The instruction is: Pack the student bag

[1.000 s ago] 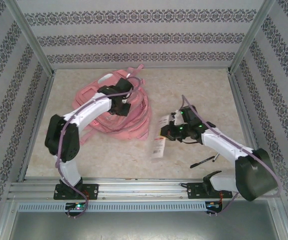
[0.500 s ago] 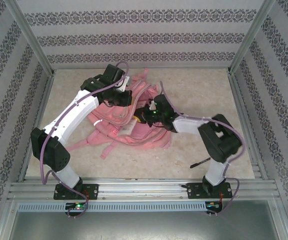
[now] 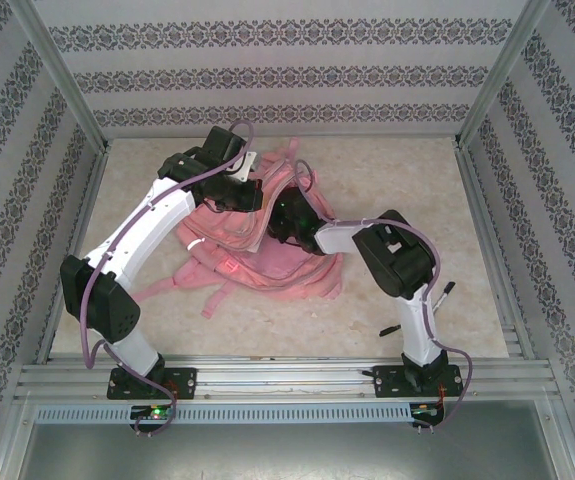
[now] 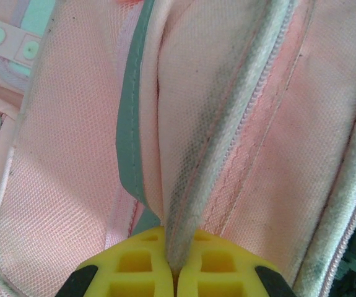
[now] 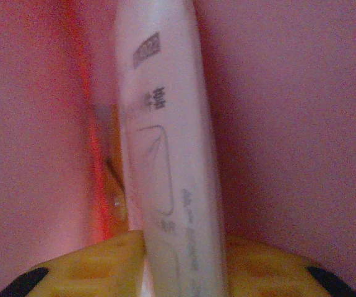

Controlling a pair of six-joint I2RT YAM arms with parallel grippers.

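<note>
The left gripper (image 4: 174, 272) is clamped on a grey-edged zip rim (image 4: 227, 124) of the student bag (image 3: 267, 265), its yellow pads pressed together on the fabric. The right gripper (image 5: 178, 260) has a white printed packet (image 5: 159, 136) standing between its pads. The dim pink close-up does not show whether the jaws are pinching it or have begun to let go.

A second ago that packet hung over bare tabletop, to the right of the bag. Now the right arm has reached across and its wrist is sunk into the bag's mouth, pink fabric on every side of the packet. The left arm has meanwhile carried the rim toward the far edge, holding the opening up.

The bag lies left of centre, nearer the far edge of the tabletop. The packet is probably as good as packed, once released. A black pen (image 3: 392, 327) lies near the right arm's base, unpacked.
</note>
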